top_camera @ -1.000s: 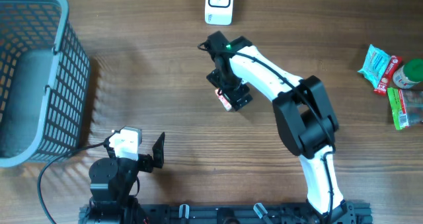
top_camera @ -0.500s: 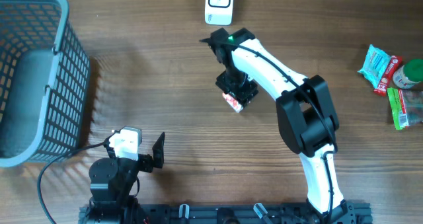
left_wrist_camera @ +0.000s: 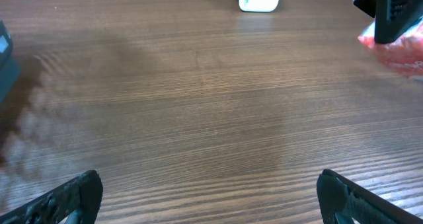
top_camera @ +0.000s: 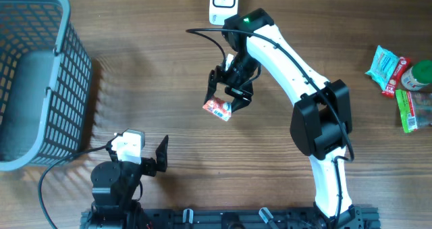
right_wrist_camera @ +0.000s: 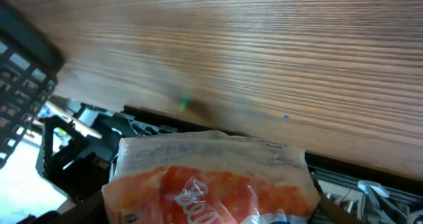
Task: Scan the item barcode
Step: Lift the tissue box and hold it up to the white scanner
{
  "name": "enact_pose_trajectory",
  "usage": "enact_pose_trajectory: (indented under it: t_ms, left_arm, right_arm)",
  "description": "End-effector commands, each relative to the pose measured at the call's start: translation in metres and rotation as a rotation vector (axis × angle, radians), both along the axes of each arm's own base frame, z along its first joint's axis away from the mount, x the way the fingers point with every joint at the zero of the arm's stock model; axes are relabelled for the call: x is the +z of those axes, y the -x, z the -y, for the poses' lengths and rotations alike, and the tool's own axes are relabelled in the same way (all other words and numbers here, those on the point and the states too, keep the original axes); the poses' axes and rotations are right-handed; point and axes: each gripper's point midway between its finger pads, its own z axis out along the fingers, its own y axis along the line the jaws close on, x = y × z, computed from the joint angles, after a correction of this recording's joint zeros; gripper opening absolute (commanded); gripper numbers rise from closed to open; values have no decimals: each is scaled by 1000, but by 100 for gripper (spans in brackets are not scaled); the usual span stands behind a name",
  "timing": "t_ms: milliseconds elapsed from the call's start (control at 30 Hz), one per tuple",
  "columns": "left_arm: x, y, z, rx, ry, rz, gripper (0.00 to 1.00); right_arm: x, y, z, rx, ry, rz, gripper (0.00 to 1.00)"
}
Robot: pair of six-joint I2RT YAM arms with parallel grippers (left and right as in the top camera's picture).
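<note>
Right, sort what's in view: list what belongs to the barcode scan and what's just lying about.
For the job: red-orange plastic snack packet, right pincer gripping it, white boxy scanner.

Lying about: grey-blue plastic mesh basket, teal foil packet, round green-lidded container, green wrapper, open left pincer.

Crinkled red-orange packet (white seam), tilted

The brown wooden table carries a grey mesh basket at its left end, a white scanner at the far edge, and a small cluster of packets at the right edge.
</note>
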Motion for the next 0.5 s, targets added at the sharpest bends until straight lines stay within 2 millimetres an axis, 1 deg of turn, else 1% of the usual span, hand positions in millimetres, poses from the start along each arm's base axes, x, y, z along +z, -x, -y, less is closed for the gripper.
enact_pose_trajectory:
  t_ms: [0, 33, 67, 133, 200, 267, 333, 367, 400, 467]
  left_arm:
    - [0, 0, 1, -8, -6, 7, 100]
    - [0, 0, 1, -8, -6, 8, 100]
    - [0, 0, 1, -8, -6, 8, 100]
    - [0, 0, 1, -8, -6, 8, 100]
    - [0, 0, 1, -8, -6, 8, 100]
    - [0, 0, 1, -8, -6, 8, 100]
    - [0, 0, 1, -8, -6, 8, 100]
    - [0, 0, 1, -8, -6, 8, 100]
    - [0, 0, 1, -8, -6, 8, 100]
    - [0, 0, 1, -8, -6, 8, 100]
  right_arm:
    - [8, -2, 4, 29, 21, 65, 70]
    - [-4, -13, 16, 31, 118, 126, 70]
    - [-16, -37, 28, 22, 195, 238, 69]
    - [-16, -65, 28, -31, 178, 329, 65]
    - [-2, -117, 24, -94, 116, 515, 64]
    - [13, -161, 28, -132, 146, 710, 64]
    - [27, -200, 27, -179, 166, 892, 63]
    - [36, -222, 29, -213, 193, 995, 63]
    - [49, -246, 37, -261, 246, 1113, 63]
    - [66, -270, 45, -324, 294, 1231, 63]
